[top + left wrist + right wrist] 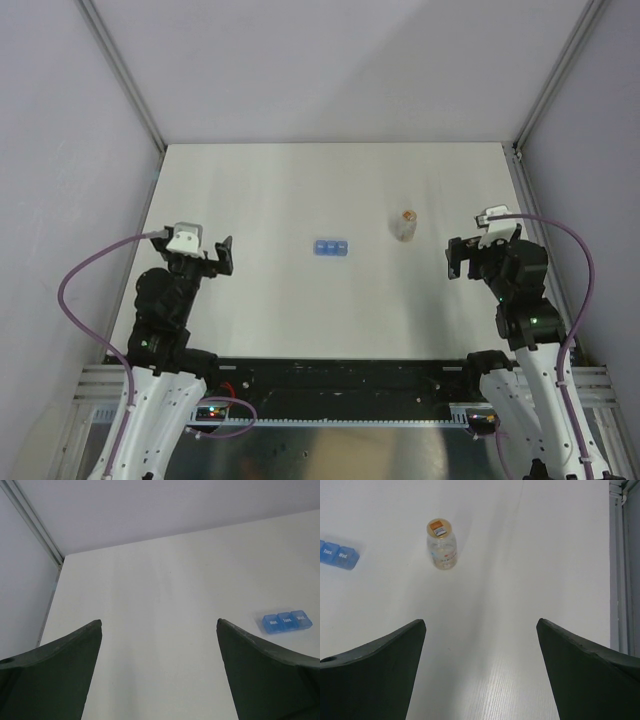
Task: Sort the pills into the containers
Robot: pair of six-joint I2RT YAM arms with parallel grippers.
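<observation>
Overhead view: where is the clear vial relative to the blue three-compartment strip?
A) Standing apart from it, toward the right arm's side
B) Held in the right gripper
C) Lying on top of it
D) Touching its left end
A: the clear vial stands upright by itself, with a gap between it and the blue strip, on the right arm's side. The right gripper is open and holds nothing.
</observation>
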